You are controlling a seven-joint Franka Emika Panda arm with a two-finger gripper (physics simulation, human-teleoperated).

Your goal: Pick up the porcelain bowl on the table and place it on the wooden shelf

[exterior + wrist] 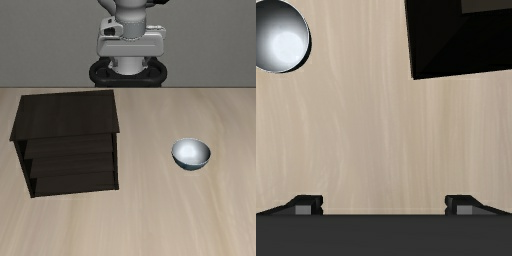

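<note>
The porcelain bowl (190, 154) is a small pale grey dish standing upright on the table (150, 225), towards the exterior view's right. The dark wooden shelf (68, 140) stands on the table at the exterior view's left, with a flat top and open tiers facing forward. My hand (130, 42) hangs high near the robot's base, well back from both. In the wrist view my gripper (384, 205) is open with nothing between its fingers. The bowl (278, 38) and a corner of the shelf (461, 38) lie far ahead of it, on opposite sides.
Light wood tabletop (376, 130) stretches between the bowl and the shelf. The robot's black base (128, 72) stands at the table's far edge, with a grey wall behind it.
</note>
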